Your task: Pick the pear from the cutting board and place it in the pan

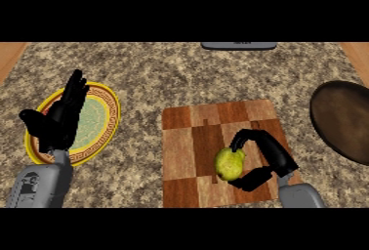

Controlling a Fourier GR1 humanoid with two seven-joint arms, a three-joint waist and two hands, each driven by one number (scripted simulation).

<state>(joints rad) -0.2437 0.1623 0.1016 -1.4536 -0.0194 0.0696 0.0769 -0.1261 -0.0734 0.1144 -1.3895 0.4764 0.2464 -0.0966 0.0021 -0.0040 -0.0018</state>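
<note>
A yellow-green pear (228, 164) lies on the checkered wooden cutting board (191, 146) in the lower middle of the head view. My right hand (270, 155) is at the pear's right side, fingers curled over its top and thumb under its lower end, so it is shut on the pear. The pear still rests on the board. A dark brown pan (344, 119) sits at the right edge, partly cut off. My left hand (61, 114) stays open with fingers up at the left.
A yellow-rimmed plate (101, 117) with a green centre lies under and behind my left hand. A grey object (238, 45) sits at the counter's far edge. Wooden strips border the speckled counter at both upper corners.
</note>
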